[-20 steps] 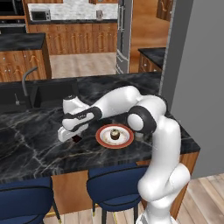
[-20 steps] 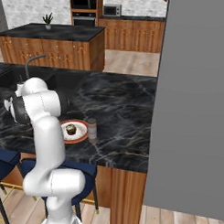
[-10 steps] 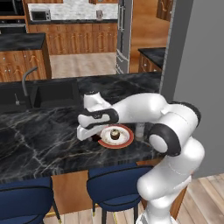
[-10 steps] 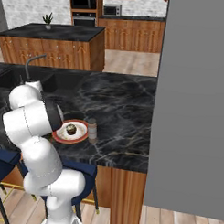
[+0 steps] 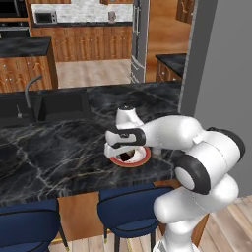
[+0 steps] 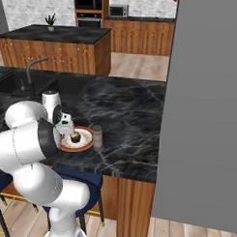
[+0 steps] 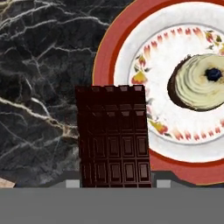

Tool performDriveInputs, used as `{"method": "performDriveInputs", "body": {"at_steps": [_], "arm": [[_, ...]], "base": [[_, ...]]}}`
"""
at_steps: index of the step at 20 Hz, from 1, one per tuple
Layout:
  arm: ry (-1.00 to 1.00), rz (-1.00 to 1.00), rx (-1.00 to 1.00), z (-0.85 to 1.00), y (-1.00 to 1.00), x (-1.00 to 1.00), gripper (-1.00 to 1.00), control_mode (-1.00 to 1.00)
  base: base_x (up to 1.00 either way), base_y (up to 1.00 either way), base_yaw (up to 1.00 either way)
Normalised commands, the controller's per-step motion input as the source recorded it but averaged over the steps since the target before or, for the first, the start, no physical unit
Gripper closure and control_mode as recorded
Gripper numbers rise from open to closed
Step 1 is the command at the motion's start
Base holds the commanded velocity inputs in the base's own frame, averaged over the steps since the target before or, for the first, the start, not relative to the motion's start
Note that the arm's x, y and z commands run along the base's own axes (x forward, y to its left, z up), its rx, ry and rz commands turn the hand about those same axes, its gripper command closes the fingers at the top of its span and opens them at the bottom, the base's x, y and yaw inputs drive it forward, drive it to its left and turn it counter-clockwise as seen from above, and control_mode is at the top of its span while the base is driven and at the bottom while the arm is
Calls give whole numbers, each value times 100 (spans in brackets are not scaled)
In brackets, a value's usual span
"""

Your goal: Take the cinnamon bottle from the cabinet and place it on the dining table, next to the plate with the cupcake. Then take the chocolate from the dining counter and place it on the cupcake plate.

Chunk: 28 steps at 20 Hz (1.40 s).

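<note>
My gripper [image 7: 116, 183] is shut on the chocolate [image 7: 113, 138], a dark brown segmented bar standing up between the fingers. The bar hangs over the orange-red left rim of the plate [image 7: 105, 57], partly above the black marble. The cupcake [image 7: 199, 85] with its pale swirl sits in the middle of the plate. In the base views the gripper [image 5: 121, 143] hovers just over the plate [image 5: 140, 158] on the dining table [image 5: 59, 147]. The cinnamon bottle [image 6: 96, 138] stands upright on the marble right beside the plate [image 6: 81, 144] and cupcake [image 6: 75, 137].
A sink [image 5: 59, 106] with a curved faucet [image 5: 30, 91] is set into the slab to the left. Two blue stools [image 5: 130, 211] stand under the front edge. A tall grey wall [image 6: 208, 104] closes the right side. A kitchen island [image 6: 55, 41] lies beyond.
The arm has swung right along the slab, carrying the chocolate from left of the plate to over the plate's rim. Plate, cupcake and bottle have stayed put.
</note>
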Motion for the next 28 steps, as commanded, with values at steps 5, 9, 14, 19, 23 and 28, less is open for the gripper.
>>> {"method": "performDriveInputs", "body": {"at_steps": [5,9,14,19,23,28], "arm": [[0,-4,-1,0,0,81,100,-100],[0,-4,-1,0,1,44,100,-100],[0,0,-1,-10,7,4,100,-100],[0,0,0,-6,0,0,100,-100],[0,0,0,0,0,0,-100,-100],[0,-1,0,0,-5,-3,-100,-100]], "base": [[0,0,0],[0,0,0],[0,0,0],[0,0,0],[0,0,0],[0,0,0]]}}
